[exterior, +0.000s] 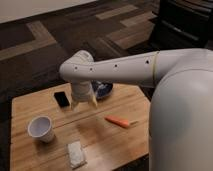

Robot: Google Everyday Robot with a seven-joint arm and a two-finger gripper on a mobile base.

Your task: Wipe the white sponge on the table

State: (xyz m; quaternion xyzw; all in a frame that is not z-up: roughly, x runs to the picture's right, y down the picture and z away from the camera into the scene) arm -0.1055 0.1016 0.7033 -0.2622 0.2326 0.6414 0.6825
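Claw [84,105] over table [125,102] middle, white sponge [76,153] well apart by near edge

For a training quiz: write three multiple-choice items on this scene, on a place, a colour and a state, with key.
1. Where is the sponge? A. at the table's near edge, right of the cup. B. inside the cup. C. at the far edge.
2. What colour is the stick? A. green. B. orange. C. blue.
3. How is the cup? A. tipped over. B. upside down. C. upright.
Key: 1 A, it lies by the near edge. 2 B, it shows orange. 3 C, its mouth faces up. The tool hangs over the table by the phone, apart from the sponge.
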